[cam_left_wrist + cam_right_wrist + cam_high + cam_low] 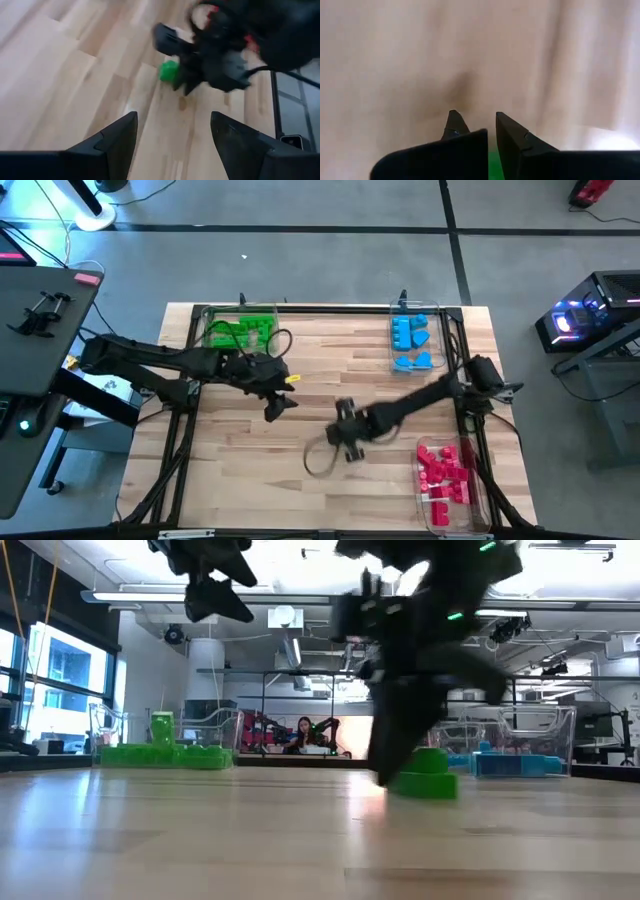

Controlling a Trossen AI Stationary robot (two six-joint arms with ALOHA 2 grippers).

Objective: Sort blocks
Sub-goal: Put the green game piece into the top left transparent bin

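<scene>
Left hand [277, 408] hangs above the centre-left of the counter [250, 470] in the high view, its two fingers [112, 140] spread wide with nothing between them. At the upper left of the counter in that view, a clear tray [205, 315] holds the green blocks [240, 332]; the low view shows the same green group at the left of the frame, resting at counter level. Moving right, the right hand [345, 442] sits near the centre of the counter in the high view, lowered to the surface, its arm reaching in from the right edge. Its fingers [515, 137] are pressed together, and the right wrist view shows a strip of green in the narrow gap at their base. A single green block [424, 776] lies on the counter just beside this hand: the low view places it at centre-right of the frame, at the foot of the hand, and the left wrist view shows it touching or nearly touching the hand's side. The block is not pinched. Farther right in the high view, a second clear tray [392, 340] at the upper right holds the light blue blocks [410, 338], and a third tray [440, 525] at the lower right holds the red-pink blocks [445, 470].
</scene>
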